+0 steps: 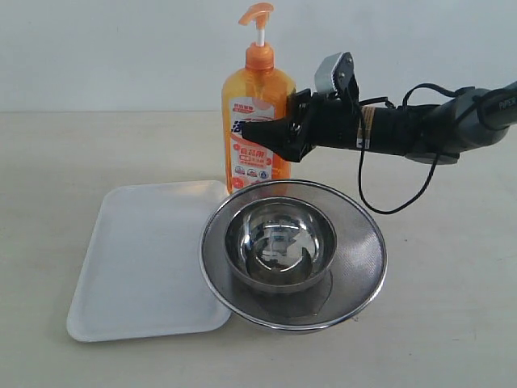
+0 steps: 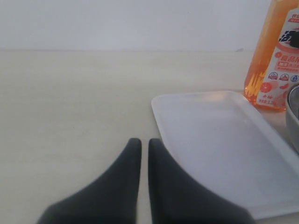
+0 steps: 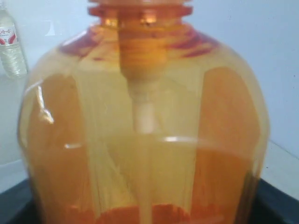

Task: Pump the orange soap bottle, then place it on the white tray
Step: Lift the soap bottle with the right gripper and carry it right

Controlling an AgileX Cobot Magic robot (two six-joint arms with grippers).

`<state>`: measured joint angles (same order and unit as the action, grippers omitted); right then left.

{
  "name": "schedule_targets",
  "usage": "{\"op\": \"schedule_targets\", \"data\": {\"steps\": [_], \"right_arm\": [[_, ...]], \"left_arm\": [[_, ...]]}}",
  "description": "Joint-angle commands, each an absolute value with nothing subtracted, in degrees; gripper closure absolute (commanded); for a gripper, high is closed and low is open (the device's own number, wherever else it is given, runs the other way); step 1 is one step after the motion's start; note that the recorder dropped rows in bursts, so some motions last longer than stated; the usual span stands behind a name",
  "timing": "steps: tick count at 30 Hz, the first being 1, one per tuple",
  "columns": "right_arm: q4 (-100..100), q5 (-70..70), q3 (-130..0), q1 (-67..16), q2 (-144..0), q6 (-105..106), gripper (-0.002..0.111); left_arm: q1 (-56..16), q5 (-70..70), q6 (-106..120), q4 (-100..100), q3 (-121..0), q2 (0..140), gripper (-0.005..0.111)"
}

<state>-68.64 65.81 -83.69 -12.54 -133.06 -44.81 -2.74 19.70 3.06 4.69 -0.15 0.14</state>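
The orange soap bottle (image 1: 258, 101) stands upright on the table behind the strainer, pump head up on its white stem. My right gripper (image 1: 257, 128) reaches in from the right at mid-body height, one dark finger across the label and the other hidden behind. The right wrist view is filled by the bottle (image 3: 145, 140), with black fingers (image 3: 280, 200) pressed against both sides. The white tray (image 1: 137, 259) lies flat at front left with nothing on it. My left gripper (image 2: 144, 142) hovers shut and holding nothing by the tray's (image 2: 219, 135) near corner, the bottle (image 2: 273, 60) beyond it.
A round steel mesh strainer (image 1: 359, 234) holding a steel bowl (image 1: 279, 242) sits directly in front of the bottle and overlaps the tray's right edge; its rim (image 2: 293, 116) shows in the left wrist view. A small clear water bottle (image 3: 10, 42) stands far off.
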Motion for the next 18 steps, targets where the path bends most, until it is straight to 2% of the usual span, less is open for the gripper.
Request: {"op": "schedule_targets", "data": {"steps": [1, 9, 18], "right_arm": [[-63.83, 67.3, -84.15, -12.54, -132.61, -45.89, 0.108], [-65.15, 59.34, -84.05, -12.54, -127.45, -45.78, 0.108], [-65.75, 57.38, -83.94, -12.54, -118.89, -49.58, 0.108]], "left_arm": [[-2.55, 19.51, 3.36, 5.12, 0.0, 0.0, 0.102], [-2.55, 19.51, 3.36, 5.12, 0.0, 0.0, 0.102], [-2.55, 19.51, 3.36, 5.12, 0.0, 0.0, 0.102]]}}
